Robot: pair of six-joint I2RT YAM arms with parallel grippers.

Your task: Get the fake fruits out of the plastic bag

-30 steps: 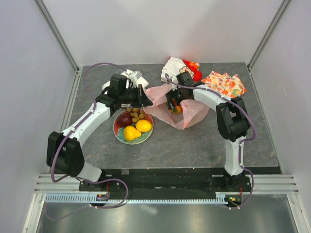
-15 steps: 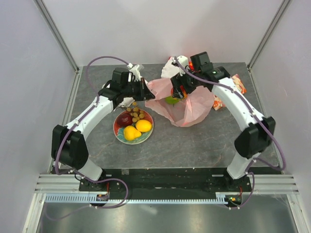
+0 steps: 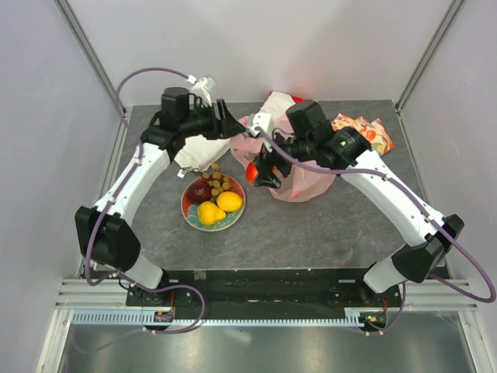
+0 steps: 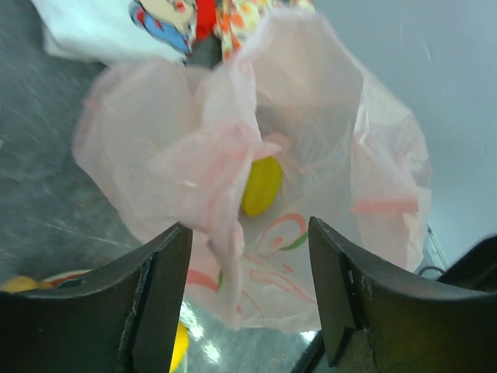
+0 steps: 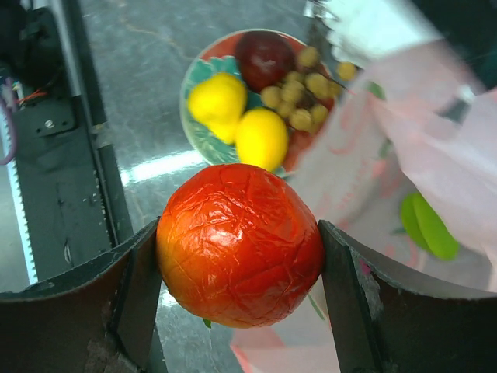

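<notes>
A red-yellow apple (image 5: 239, 245) fills the jaws of my right gripper (image 5: 237, 233), which is shut on it in the air between the plastic bag (image 3: 307, 180) and the red plate (image 3: 189, 211). In the top view the apple (image 3: 252, 169) hangs just left of the bag. My left gripper (image 4: 248, 227) stands open above the bag's mouth (image 4: 311, 140); a loose fold hangs between its fingers, unpinched. A yellow fruit (image 4: 261, 185) and a green piece (image 5: 423, 225) lie inside the bag. On the plate rest a plum (image 5: 264, 56), grapes (image 5: 307, 84) and two yellow fruits (image 5: 260, 138).
A plain white cloth (image 3: 199, 148) lies under the left arm. A cartoon-print cloth (image 3: 283, 102) sits behind the bag, and an orange-patterned cloth (image 3: 365, 132) lies at the back right. The black base rail (image 5: 54, 155) runs along the near edge.
My left gripper has opened, let go of the bag's rim and pulled up and back. My right gripper has lifted the apple out of the bag and carried it left toward the plate.
</notes>
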